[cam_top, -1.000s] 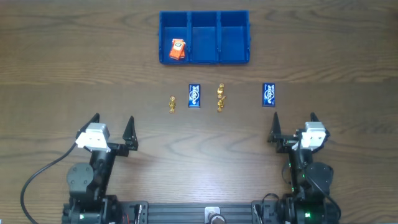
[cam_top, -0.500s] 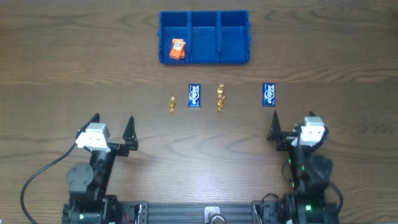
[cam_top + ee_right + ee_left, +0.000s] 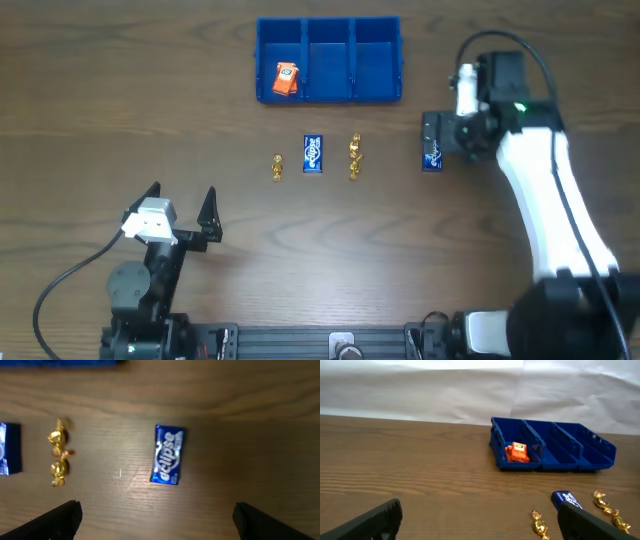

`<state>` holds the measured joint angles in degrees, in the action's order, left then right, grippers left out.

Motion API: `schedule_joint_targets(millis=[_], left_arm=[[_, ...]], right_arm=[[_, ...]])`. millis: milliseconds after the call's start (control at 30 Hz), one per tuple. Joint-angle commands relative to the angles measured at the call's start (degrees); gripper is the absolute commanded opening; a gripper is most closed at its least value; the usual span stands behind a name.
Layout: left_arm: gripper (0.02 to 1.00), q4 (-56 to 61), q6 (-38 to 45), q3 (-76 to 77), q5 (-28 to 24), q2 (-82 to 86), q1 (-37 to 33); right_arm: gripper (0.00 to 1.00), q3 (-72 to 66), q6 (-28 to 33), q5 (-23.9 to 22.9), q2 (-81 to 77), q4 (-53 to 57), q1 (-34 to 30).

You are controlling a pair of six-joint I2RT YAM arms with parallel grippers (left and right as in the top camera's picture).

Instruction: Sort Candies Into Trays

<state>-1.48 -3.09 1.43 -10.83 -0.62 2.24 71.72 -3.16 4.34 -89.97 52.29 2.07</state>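
Right hand (image 3: 156,519) moved above the blue packet (image 3: 168,454).

A wooden table (image 3: 90,90) holds a blue tray (image 3: 328,99), upper centre. Below lie 1 gold candy (image 3: 278,167), a blue pack (image 3: 313,154), 2 gold candies (image 3: 355,157), another blue pack (image 3: 432,159).

One blue tray (image 3: 329,21) with three compartments, two blue packs, left pack (image 3: 313,153) and right pack (image 3: 167,454), three gold candies, single candy (image 3: 278,166) and close pair (image 3: 354,157), orange candies (image 3: 287,79) in one compartment, count unclear.
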Motion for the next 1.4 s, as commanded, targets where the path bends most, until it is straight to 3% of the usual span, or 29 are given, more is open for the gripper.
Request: schedule_joint_targets(millis=[33, 200, 533, 633, 733, 833, 900, 1200, 1400], left_arm=[[0.998, -1.7, 0.3, -1.2, -1.2, 0.2, -0.3], [0.996, -1.7, 0.3, -1.2, -1.2, 0.2, -0.3], [0.998, -1.7, 0.3, -1.2, -1.2, 0.2, -0.3], [0.996, -1.7, 0.3, -1.2, -1.2, 0.2, -0.3], [0.996, -1.7, 0.3, -1.2, -1.2, 0.2, -0.3], [0.996, -1.7, 0.3, -1.2, -1.2, 0.2, -0.3], [0.998, -1.7, 0.3, -1.2, -1.2, 0.2, -0.3], [0.998, -1.7, 0.3, -1.2, -1.2, 0.2, -0.3], [0.996, -1.7, 0.3, -1.2, -1.2, 0.2, -0.3]], right_arm=[[0.998, 1.2, -0.4, 0.3, -7.7, 1.0, 1.9], [1.000, 1.2, -1.5, -3.1, -15.7, -1.1, 1.8], [0.993, 1.2, -1.5, -3.6, -22.1, -4.7, 1.2], [0.879, 1.2, -1.5, -4.1, -22.3, -5.1, 1.1], [0.645, 1.2, -1.5, -4.2, -22.3, -5.1, 1.1], [0.338, 1.2, -1.5, -4.3, -22.3, -5.1, 1.1], [0.240, 1.2, -1.5, -4.3, -22.3, -5.1, 1.1], [0.213, 5.2, -3.1, -4.7, -19.2, -3.1, 3.5], [0.174, 27.8, -7.6, -9.5, -17.7, 5.1, 12.0]])
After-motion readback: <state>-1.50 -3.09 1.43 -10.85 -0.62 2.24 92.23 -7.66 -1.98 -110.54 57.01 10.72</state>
